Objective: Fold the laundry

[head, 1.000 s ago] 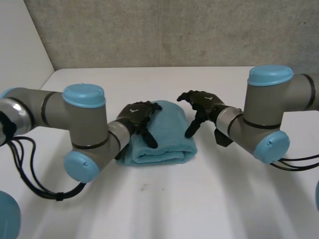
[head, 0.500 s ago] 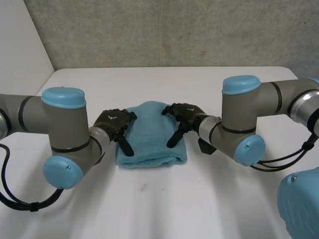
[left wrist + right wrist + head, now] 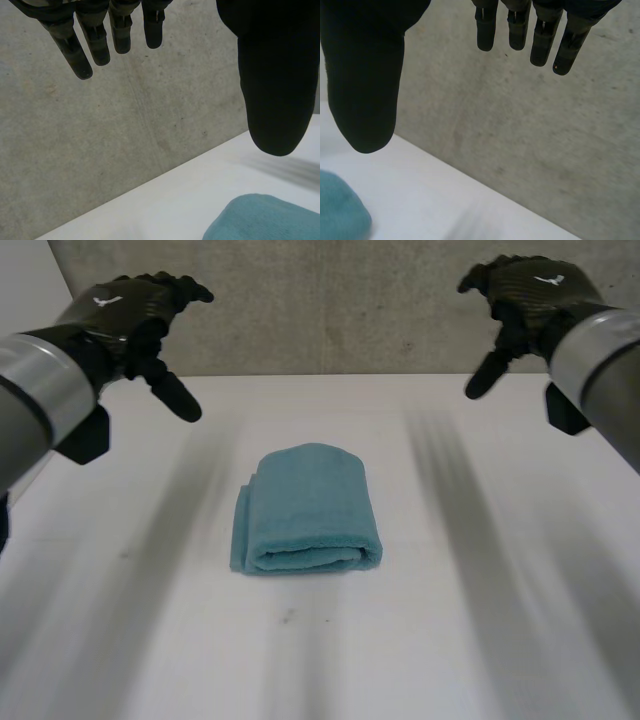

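One teal towel (image 3: 308,510) lies folded on the white table (image 3: 470,640), near the middle of the surface in the head view. It forms a compact rectangular bundle. Stacked layers show at its near end, and its far end is rounded. Nothing touches it.

Both hands are raised above the table in front of the grey concrete wall (image 3: 330,300), one on each side and well apart from the towel.

1. Left hand (image 3: 130,315): released. The fingers are extended and slightly spread, and the thumb stands apart from them. It grasps nothing. In the left wrist view the left hand (image 3: 275,75) shows straight fingers with the thumb set well away from them. A rounded end of the towel (image 3: 265,220) lies on the table beyond the thumb tip, clear of it.

2. Right hand (image 3: 525,290): released. The fingers are extended and relaxed, and it grasps nothing. In the right wrist view the right hand (image 3: 365,75) shows the same arrangement of straight fingers and a separate thumb. One corner of the towel (image 3: 340,210) lies on the table past the thumb tip, apart from the hand.
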Motion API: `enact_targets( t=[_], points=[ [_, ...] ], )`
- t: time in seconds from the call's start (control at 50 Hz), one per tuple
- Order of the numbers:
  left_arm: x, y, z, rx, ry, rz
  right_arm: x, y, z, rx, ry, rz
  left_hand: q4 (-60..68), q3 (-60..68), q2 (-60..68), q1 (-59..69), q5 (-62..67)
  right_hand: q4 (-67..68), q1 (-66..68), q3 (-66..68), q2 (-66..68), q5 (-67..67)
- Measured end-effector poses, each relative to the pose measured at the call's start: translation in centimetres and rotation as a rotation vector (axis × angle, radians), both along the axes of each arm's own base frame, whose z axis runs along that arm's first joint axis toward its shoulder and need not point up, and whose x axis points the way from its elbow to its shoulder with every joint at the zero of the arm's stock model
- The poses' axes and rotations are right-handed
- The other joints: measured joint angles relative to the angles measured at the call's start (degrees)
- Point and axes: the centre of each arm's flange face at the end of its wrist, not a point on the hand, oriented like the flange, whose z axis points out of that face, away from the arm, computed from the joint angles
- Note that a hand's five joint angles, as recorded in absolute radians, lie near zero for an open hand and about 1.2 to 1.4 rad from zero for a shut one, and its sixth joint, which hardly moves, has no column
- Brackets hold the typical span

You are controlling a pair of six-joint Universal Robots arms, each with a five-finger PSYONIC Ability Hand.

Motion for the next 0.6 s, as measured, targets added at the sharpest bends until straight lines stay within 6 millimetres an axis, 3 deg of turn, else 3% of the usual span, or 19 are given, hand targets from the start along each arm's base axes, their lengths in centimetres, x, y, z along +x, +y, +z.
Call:
enact_targets(
  t=[0.18,0.6],
  points=[
    [2.5,1.3,0.3,0.032,0.001,0.017,-3.3,1.6,-0.8,0.024,0.052,-0.065,0.0,0.02,-0.01,0.0,0.0,0.0,0.0,0.0,0.02,0.0],
    [2.3,1.4,1.4,-0.007,0.043,0.01,-3.9,2.2,-0.6,0.023,0.043,-0.073,0.0,0.02,-0.02,0.0,0.0,0.0,0.0,0.0,0.08,0.0]
  ],
)
